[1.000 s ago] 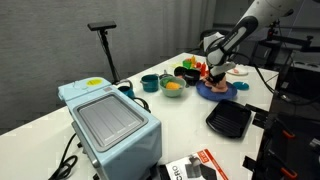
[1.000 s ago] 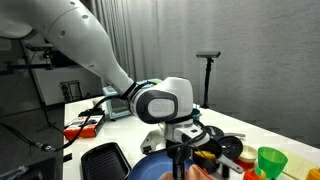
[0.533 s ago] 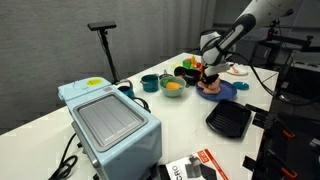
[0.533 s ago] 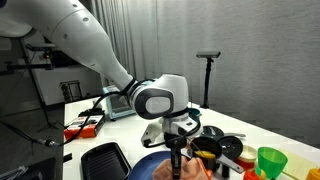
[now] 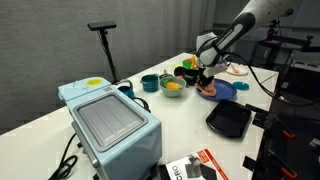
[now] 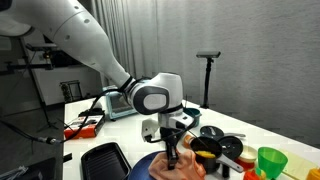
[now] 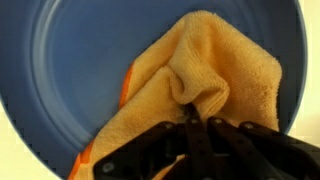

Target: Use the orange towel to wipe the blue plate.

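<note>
In an exterior view, bare white table (image 5: 185,115) is stretching open through the middle of the frame, between the blue appliance (image 5: 108,120) at lower left and the black tray (image 5: 228,120) at lower right. Bowls (image 5: 172,88) are crowding the blue plate (image 5: 224,91) on its left side — no clear lane there. In the wrist view the plate's left and upper surface is lying open, while the orange towel (image 7: 200,80) is covering the centre and right.

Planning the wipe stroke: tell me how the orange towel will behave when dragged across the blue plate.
The orange towel looks floppy: it bunches into folds where the jaws pinch it, so it will likely trail and crumple rather than push flat. The blue plate looks smooth, so the towel should slide easily.
</note>
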{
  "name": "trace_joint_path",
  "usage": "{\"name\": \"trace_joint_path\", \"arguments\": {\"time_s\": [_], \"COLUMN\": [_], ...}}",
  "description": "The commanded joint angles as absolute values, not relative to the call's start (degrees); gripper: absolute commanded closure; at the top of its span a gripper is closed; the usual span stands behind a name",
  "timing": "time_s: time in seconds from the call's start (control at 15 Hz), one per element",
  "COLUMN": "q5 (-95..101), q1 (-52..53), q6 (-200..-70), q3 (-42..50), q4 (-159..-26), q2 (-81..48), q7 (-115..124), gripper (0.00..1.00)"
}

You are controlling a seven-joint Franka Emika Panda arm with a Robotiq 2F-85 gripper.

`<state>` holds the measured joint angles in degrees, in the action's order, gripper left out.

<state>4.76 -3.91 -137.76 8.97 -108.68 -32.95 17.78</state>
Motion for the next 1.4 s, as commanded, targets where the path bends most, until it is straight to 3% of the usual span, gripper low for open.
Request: {"name": "trace_joint_path", "arguments": {"time_s": [0.0,0.87,1.33], "q5": [4.2,11.47,13.0], "q1": [-3.3,5.24,5.78], "q6": [-137.76,-135.82,-126.58], "q3": [7.39,7.21,8.03], "q4": [-110.48,-112.17,-111.62], "q2": [-34.32,-27.88,-22.7], "q7": [13.74,15.95,20.49], "gripper": [0.99,0.99,0.99]}}
